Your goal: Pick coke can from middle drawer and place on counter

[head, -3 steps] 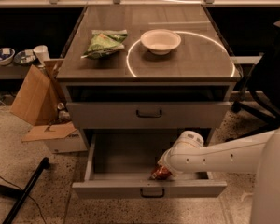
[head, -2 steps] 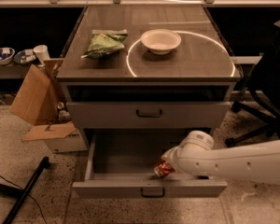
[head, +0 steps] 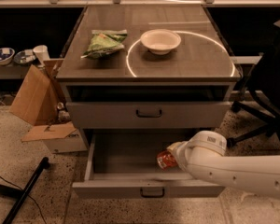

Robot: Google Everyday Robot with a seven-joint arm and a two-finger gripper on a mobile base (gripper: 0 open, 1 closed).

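Note:
The coke can (head: 165, 160), red-orange with white lettering, is inside the open middle drawer (head: 126, 155), right of its centre and lifted a little off the grey floor. My gripper (head: 173, 156) reaches into the drawer from the right at the end of my white arm and is shut on the can, tilting it; the wrist hides most of the fingers. The counter (head: 196, 59) is the glossy dark-grey cabinet top above, with a bright arc of light on it.
A green snack bag (head: 105, 43) and a white bowl (head: 160, 40) sit on the counter. A closed drawer (head: 148, 114) is above the open one. A cardboard box (head: 37, 101) stands at the left, a black chair (head: 266, 92) at the right, and a black pole (head: 23, 190) lies on the floor.
The can has moved up and slightly right, off the drawer floor near the front wall, held in my gripper. My arm has shifted right and up with it.

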